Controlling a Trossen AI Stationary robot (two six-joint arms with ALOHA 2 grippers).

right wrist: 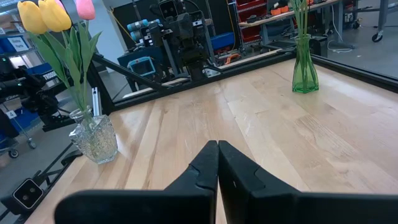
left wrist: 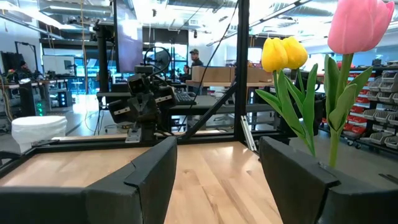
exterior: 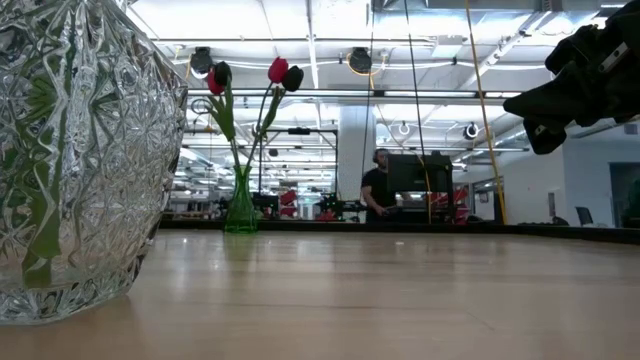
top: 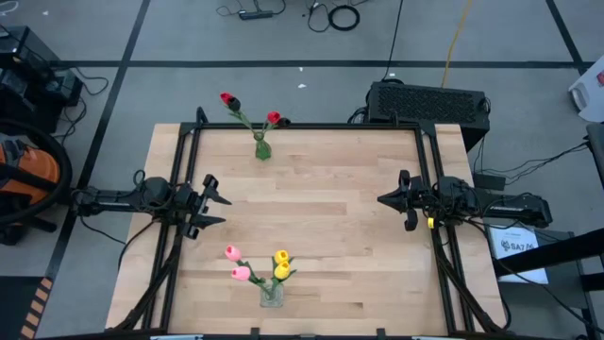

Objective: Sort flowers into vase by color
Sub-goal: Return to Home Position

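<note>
A green glass vase [top: 262,148] stands near the table's far edge with red and dark tulips [top: 229,100] in it; the low view shows it as the green vase [exterior: 240,205]. Near the front edge a clear cut-glass vase [top: 272,294] holds pink tulips [top: 236,263] and yellow tulips [top: 281,265]. My left gripper [top: 215,200] waits open at the table's left side, nothing between its fingers [left wrist: 152,177]. At the right side my right gripper [top: 385,199] waits shut and empty, as the right wrist view [right wrist: 217,163] shows.
A black frame runs along the table's edges [top: 311,126]. Bare wood lies between the two vases and the two arms. A black box [top: 429,100] sits beyond the far right corner. A person [exterior: 378,190] stands far behind the table in the low view.
</note>
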